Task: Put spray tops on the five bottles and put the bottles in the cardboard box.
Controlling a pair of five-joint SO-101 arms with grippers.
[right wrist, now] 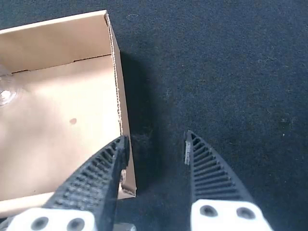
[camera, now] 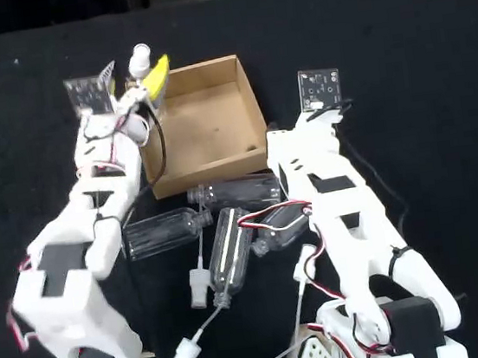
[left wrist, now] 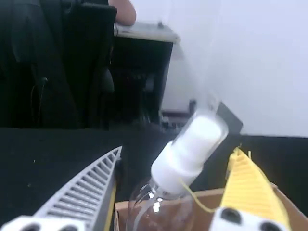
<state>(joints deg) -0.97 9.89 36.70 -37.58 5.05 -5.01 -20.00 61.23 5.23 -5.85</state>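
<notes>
Heads up, your left wrist cam cut off the bottle (left wrist: 166, 197) below its shoulder, so where it met the fingers was hard to make out. Still, your left gripper (left wrist: 177, 150) had it pinched and tilted, grey finger (left wrist: 91, 187) one side, yellow finger (left wrist: 248, 185) the other, spray top (left wrist: 192, 144) on, over the box's (camera: 215, 129) far left corner. Your right gripper (right wrist: 156, 142) hung spread and empty just beside the box's right wall. Four other bottles (camera: 163, 232) lay on the worktop (camera: 415, 52) by its near edge.
</notes>
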